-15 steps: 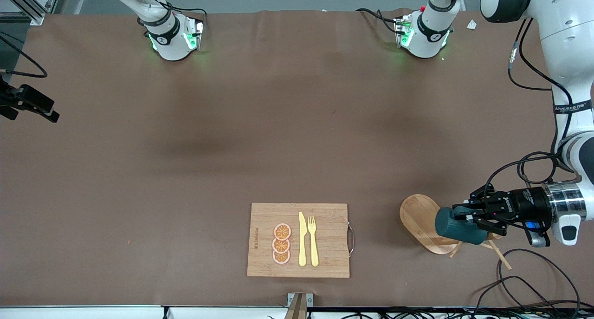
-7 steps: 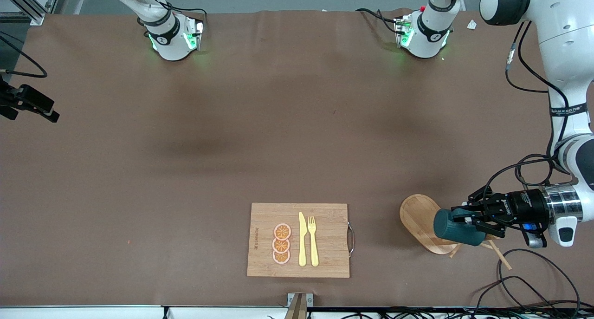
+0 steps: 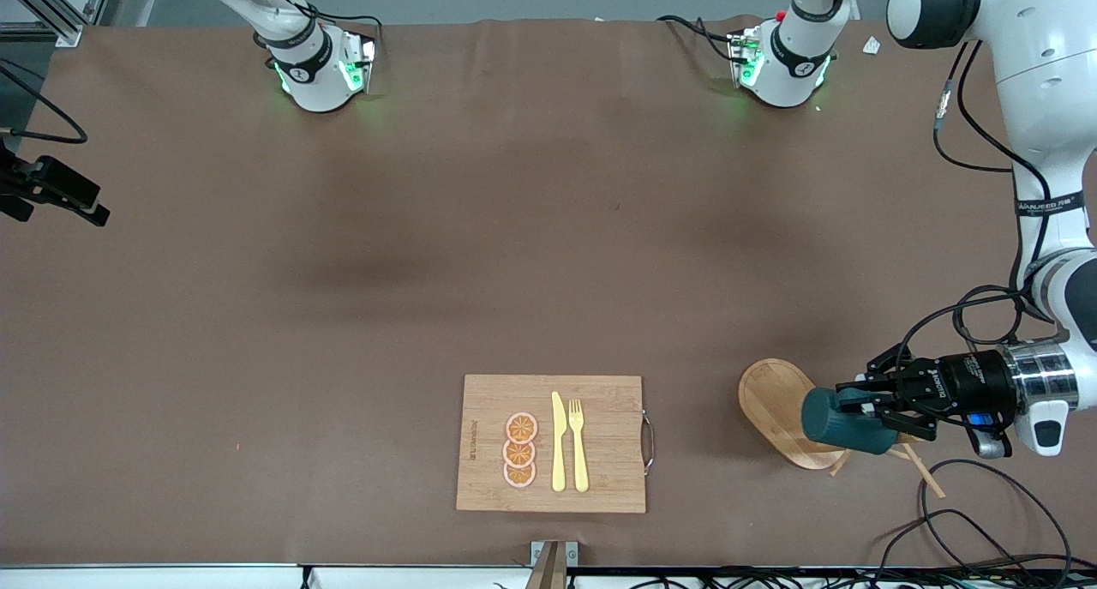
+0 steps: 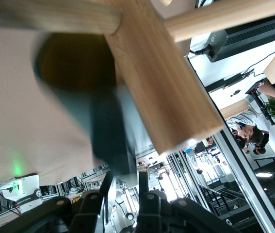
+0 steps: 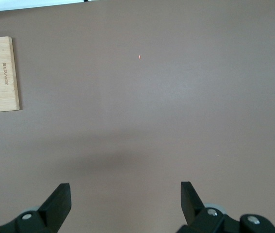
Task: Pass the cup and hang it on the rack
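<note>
The cup (image 3: 844, 419), dark teal, lies on its side up at the rack's (image 3: 776, 405) post, above the oval wooden base. My left gripper (image 3: 860, 400) reaches in level from the left arm's end of the table and is opening at the cup's rim. In the left wrist view the cup (image 4: 103, 131) sits against the post (image 4: 161, 87), under a peg (image 4: 45, 17), with the left gripper (image 4: 126, 177) narrow on its wall. Whether the handle rests on a peg is hidden. My right gripper (image 5: 125, 187) hangs open over bare table and shows at the left edge of the front view.
A wooden cutting board (image 3: 553, 443) with orange slices, a yellow knife and a fork lies near the front edge. Loose black cables (image 3: 968, 520) trail by the rack at the left arm's end. My black right gripper juts in at the right arm's end.
The left gripper and the cup have barely moved, staying at the rack. The right arm waits unmoved.
</note>
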You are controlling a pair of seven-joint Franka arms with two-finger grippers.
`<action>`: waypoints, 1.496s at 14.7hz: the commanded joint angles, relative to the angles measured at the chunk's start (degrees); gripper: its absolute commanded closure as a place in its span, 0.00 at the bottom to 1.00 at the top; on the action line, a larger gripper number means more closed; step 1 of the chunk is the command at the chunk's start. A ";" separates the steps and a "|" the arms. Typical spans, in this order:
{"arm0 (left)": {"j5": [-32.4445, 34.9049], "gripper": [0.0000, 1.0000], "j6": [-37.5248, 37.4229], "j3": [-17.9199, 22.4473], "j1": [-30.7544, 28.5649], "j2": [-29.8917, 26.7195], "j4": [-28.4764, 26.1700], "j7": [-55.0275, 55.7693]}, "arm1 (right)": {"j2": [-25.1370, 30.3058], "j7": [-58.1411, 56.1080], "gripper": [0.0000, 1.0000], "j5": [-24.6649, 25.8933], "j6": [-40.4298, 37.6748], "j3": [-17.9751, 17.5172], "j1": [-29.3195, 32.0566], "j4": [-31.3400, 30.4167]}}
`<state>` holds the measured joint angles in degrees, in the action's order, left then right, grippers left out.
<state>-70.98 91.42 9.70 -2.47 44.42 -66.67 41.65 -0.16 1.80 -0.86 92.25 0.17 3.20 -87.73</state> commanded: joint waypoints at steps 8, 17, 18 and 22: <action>-1.18 0.15 0.42 -0.03 0.27 -0.30 0.84 -0.69 | 0.78 -0.48 0.00 0.51 -0.22 -0.52 0.75 -0.60; 11.89 0.00 -0.01 -0.03 4.83 -10.30 0.75 -0.78 | 0.78 -0.48 0.00 0.51 -0.22 -0.61 0.75 -0.60; 16.88 0.00 -0.10 -0.03 6.32 -13.02 0.67 -0.69 | 0.78 -0.48 0.00 0.51 -0.31 -0.61 0.67 -0.60; 36.92 0.00 -4.05 -1.17 10.54 -21.11 0.58 -0.78 | 0.78 -0.48 0.00 0.51 -0.23 -0.61 0.67 -0.60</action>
<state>-41.84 89.03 9.06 6.75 27.75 -64.27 41.65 -0.16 1.80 -0.86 92.19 0.20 3.21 -87.73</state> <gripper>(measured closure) 0.000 0.000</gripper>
